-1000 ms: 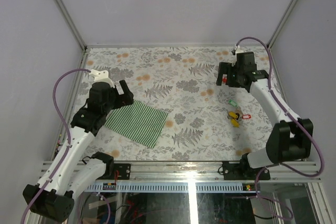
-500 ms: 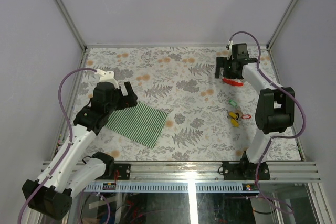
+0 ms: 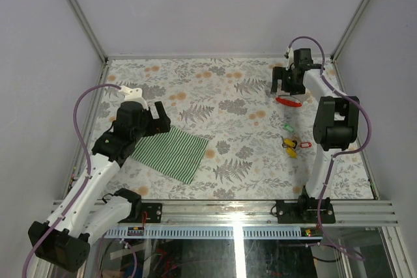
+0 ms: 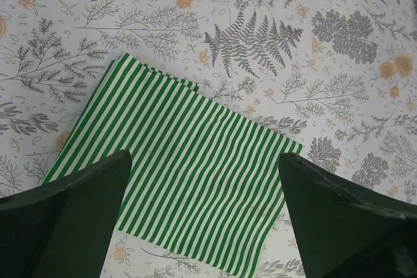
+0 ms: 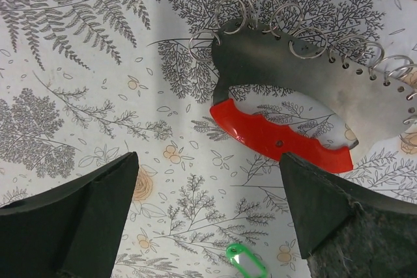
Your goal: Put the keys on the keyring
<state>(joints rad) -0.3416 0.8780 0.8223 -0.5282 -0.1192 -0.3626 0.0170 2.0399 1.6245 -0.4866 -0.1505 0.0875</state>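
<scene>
Underneath, floral tablecloth (image 3: 215, 96) (grey walls (image 3: 215, 4)).

Top external camera is sitting high above and behind the arm bases, looking down and forward, taking in the whole desk (image 3: 221, 89) from far off. Left wrist camera is hanging close over the striped cloth (image 4: 195, 180), facing down, with the left fingers (image 4: 65, 226) framing its lower corners. Right wrist camera is hovering nearer still over the far right corner, facing down at the keyring (image 5: 273, 131), with the right fingers (image 5: 71, 219) edging the bottom. Each wrist view is sharing its patch with the top view only; the two wrist views are sharing just the floral desk print.
</scene>
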